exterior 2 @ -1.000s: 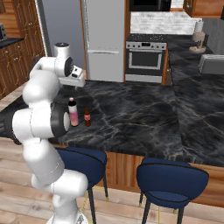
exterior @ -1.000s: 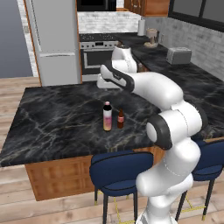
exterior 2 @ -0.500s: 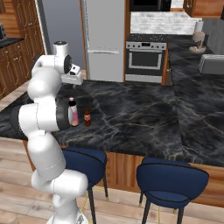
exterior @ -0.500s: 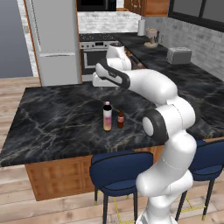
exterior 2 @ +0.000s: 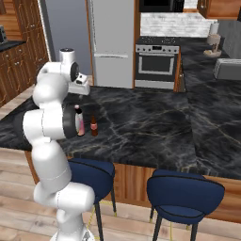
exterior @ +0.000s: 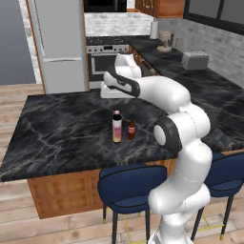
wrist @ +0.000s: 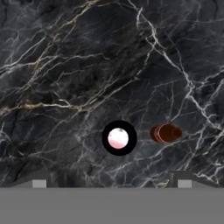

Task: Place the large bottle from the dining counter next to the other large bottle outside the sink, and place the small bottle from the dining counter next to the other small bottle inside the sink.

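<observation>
Nearest to the robot base stand two blue stools (exterior: 131,183), pushed in under the near edge of the dining counter (exterior: 57,128), a wide slab of black marble with pale veins on a wooden base.

On this counter, not far from its near edge, the large bottle (exterior: 116,127) stands upright. It has a pink cap, a black neck and a pink and yellow body. Just beside it, on its right, stands the small bottle (exterior: 131,129), dark brown and also upright. The two are close together, but they do not touch. In the right base view the large bottle (exterior 2: 80,121) is partly hidden behind the arm, and the small bottle (exterior 2: 94,125) is free to see.

The hand view looks straight down on them: the large bottle (wrist: 119,138) appears as a black ring with a pale pink centre, and the small bottle (wrist: 166,133) lies to its right as a brown shape.

Above the counter and farther than the bottles, the gripper (exterior: 110,90) hangs in the air, turned down to the marble. It holds nothing. In the hand view its two finger tips stand far from each other, so the jaws are wide apart.

Behind the counter are a tall grey refrigerator (exterior: 57,45) and, to the right of it, a steel oven (exterior: 102,59). At the far right, on the back counter, stands a toaster (exterior: 195,60).
</observation>
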